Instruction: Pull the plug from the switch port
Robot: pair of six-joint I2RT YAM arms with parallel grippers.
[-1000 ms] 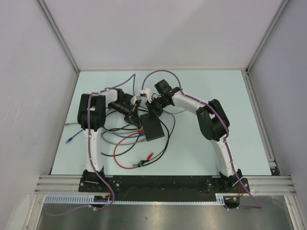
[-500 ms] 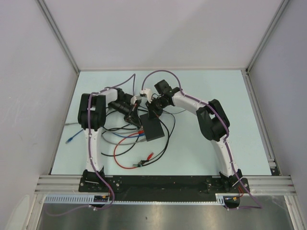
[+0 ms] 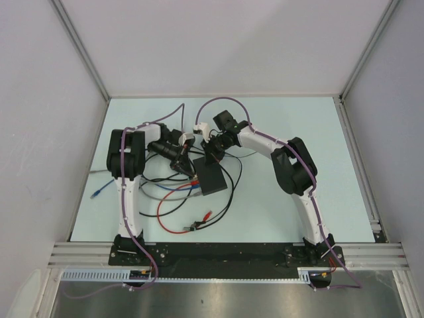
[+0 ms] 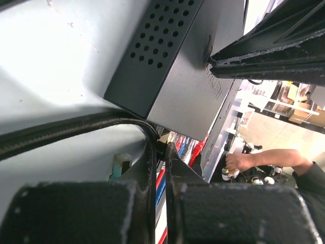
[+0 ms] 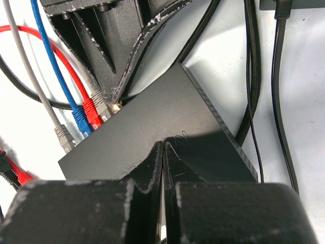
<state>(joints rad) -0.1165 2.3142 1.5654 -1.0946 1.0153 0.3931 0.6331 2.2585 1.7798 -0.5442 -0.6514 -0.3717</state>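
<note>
Your switch [image 3: 212, 177] lies long axis near-to-far, ports facing left into patch cables [image 5: 81, 121]; black cables to its right. Left pincer [image 5: 114, 97] is clenched at the ports, right pincer [image 5: 162, 148] clenched on top.

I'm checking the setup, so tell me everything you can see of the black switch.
The switch is a flat matte black box with round vent holes down one side. It lies flat on the table. Blue, red and grey plugs sit at one edge. The shut right hand rests on its top; the left hand has its tip at the plug edge.
</note>
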